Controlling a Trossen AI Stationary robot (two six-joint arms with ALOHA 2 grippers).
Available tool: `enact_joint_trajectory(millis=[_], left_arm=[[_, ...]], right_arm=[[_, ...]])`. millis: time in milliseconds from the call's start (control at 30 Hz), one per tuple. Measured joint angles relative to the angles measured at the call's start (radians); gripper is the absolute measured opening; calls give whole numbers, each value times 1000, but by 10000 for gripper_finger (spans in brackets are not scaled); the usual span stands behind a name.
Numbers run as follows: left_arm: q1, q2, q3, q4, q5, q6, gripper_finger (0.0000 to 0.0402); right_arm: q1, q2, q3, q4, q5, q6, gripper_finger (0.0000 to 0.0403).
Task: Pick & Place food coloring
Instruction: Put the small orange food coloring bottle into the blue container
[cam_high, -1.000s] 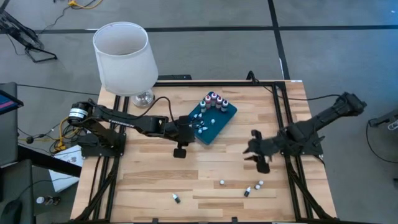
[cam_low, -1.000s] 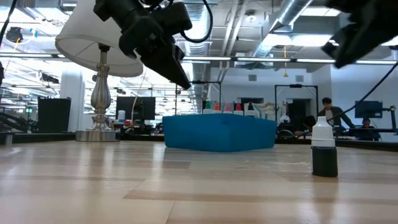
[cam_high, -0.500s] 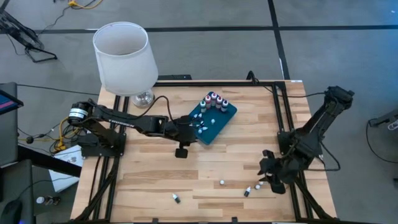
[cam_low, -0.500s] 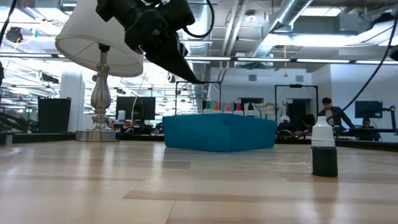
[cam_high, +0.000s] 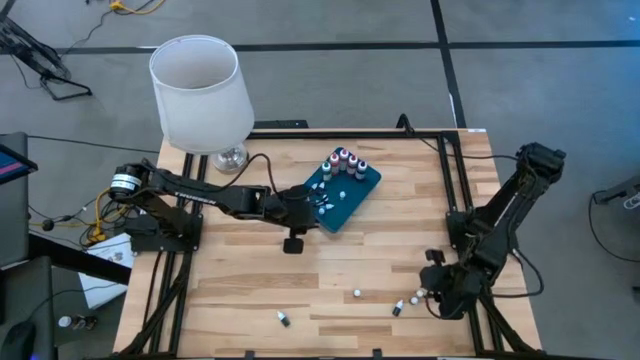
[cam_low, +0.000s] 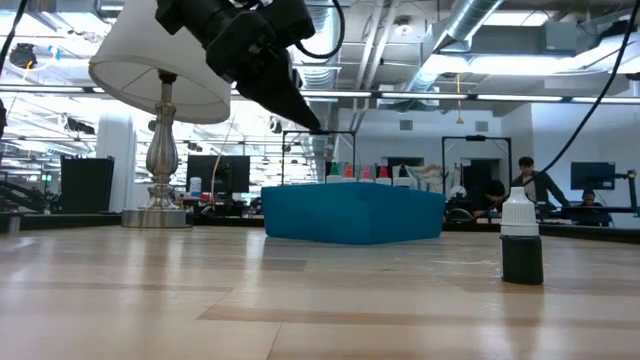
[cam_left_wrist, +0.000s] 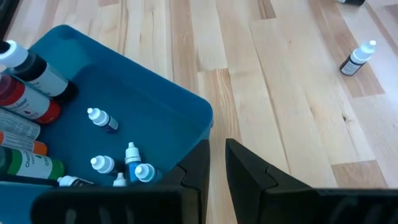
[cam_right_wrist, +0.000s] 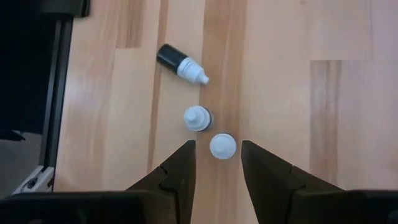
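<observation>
A teal tray (cam_high: 348, 203) on the wooden table holds tall bottles at its far end (cam_high: 345, 160) and several tiny food coloring bottles (cam_left_wrist: 102, 118). More tiny bottles stand or lie loose near the table's front: (cam_high: 283, 319), (cam_high: 356, 294), (cam_high: 397, 308), (cam_high: 417, 297). My left gripper (cam_high: 300, 207) hangs shut above the tray's near corner (cam_left_wrist: 202, 115). My right gripper (cam_high: 430, 293) is open above the loose bottles at the near right. In its wrist view an upright white-capped bottle (cam_right_wrist: 222, 145) shows between the fingertips, with another (cam_right_wrist: 198, 117) and a lying one (cam_right_wrist: 180, 64) beyond.
A lamp with a white shade (cam_high: 200, 90) stands at the far left corner. Black frame rails (cam_high: 465, 200) run along the table's sides. In the low view one dark bottle (cam_low: 521, 240) stands upright near the camera, and people sit in the room behind.
My right gripper has swung from mid-table toward the near right corner and sunk, ending over the loose bottles, its wrist turned. The bottles and the tray have not moved.
</observation>
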Motion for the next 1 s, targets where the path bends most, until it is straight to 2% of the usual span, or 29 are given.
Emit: enact_joint_trajectory(millis=[533,833,1000], left_arm=[[0,0,0,-1,0,-8,41],[0,0,0,-6,1,-8,41],[0,0,0,-6,1,-14,41]], right_arm=[[-1,8,0,14,33,-11,118],[2,103,1,62,2,-13,118],[6,104,0,59,2,-10,118]])
